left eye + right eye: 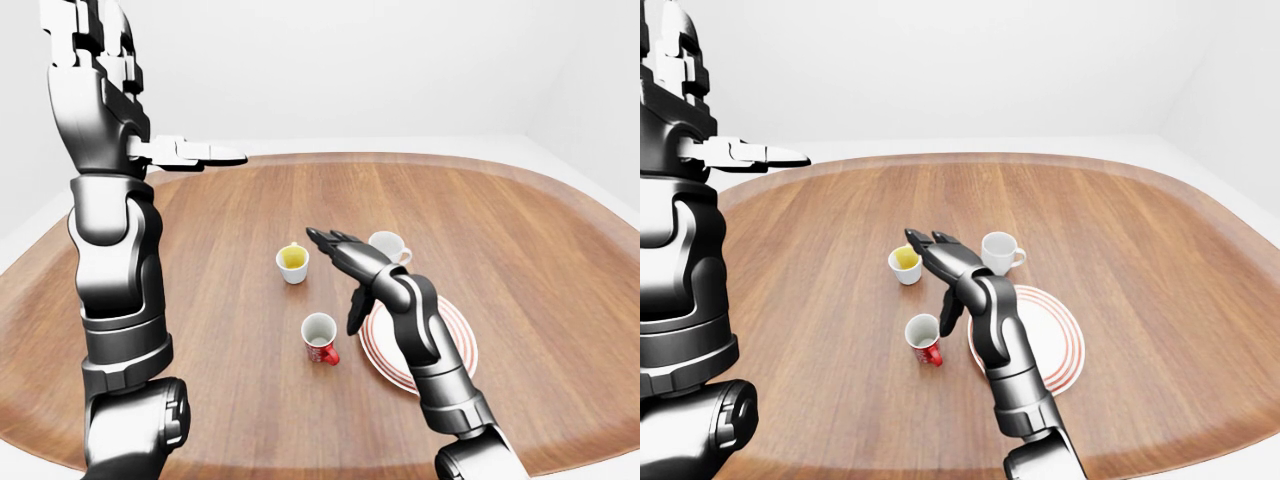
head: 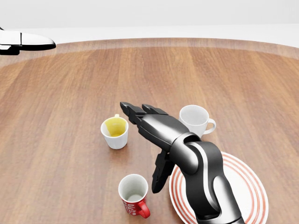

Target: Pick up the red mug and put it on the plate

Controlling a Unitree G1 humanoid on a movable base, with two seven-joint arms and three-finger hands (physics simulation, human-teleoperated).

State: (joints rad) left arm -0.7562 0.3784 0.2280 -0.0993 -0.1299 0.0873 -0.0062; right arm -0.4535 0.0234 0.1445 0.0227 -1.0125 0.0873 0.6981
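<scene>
Red mug (image 2: 134, 199) is standing upright just left of the plate (image 2: 254, 196), likely rigid, light, glazed-slippery; best gripped around its body. Right hand (image 2: 149, 140) is hovering spread, holding nothing.

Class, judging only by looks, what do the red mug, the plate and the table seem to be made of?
Red mug: likely glazed ceramic; glossy red outside with white markings, smooth white inside.
Plate: probably glazed ceramic too; white with thin red concentric rings and a soft sheen.
Table: looks like wood or wood veneer; brown plank-like grain streaks, satin finish.
These are simulator renders, so the materials are only apparent.
</scene>
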